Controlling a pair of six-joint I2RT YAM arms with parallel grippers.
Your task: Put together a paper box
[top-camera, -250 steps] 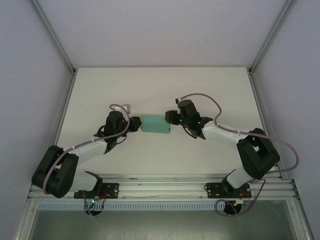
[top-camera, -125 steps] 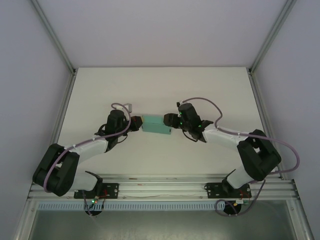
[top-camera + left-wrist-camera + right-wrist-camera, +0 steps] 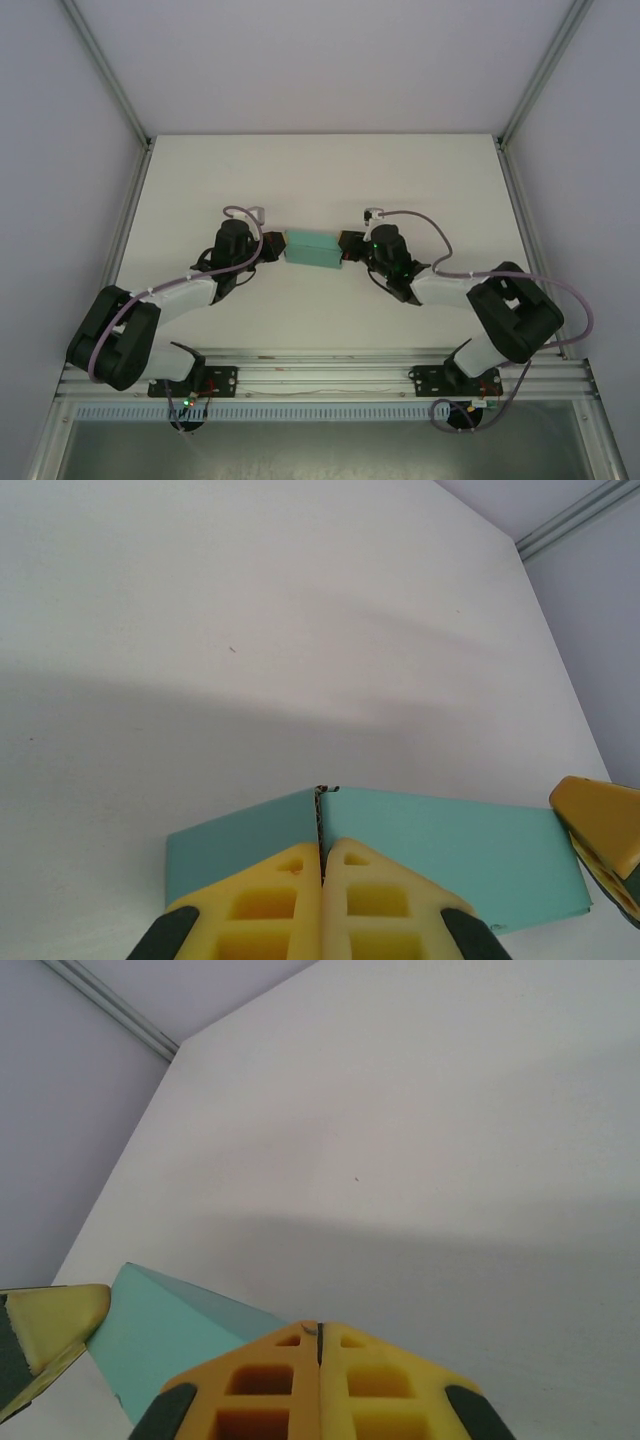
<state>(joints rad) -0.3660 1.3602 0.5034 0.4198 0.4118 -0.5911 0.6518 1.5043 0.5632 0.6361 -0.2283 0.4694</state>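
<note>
The paper box (image 3: 312,249) is a small teal rectangular box lying mid-table between the two arms. My left gripper (image 3: 272,250) sits at its left end. In the left wrist view the yellow fingers (image 3: 270,900) are pressed together, with a thin card edge of the box (image 3: 450,840) running between them at the gripper tip (image 3: 322,848). My right gripper (image 3: 348,246) is at the box's right end, shut. In the right wrist view its tips (image 3: 320,1332) nearly meet, with the box (image 3: 170,1340) against the left one and a thin card edge visible between them.
White table (image 3: 320,180) is enclosed by pale walls with aluminium posts (image 3: 110,80) at the back corners. A metal rail (image 3: 320,375) carries both arm bases along the near edge. Bare surface lies behind and in front of the box.
My right gripper has gone from open to shut and has shifted slightly right and nearer at the box's right end. The left gripper and the box have barely moved.
</note>
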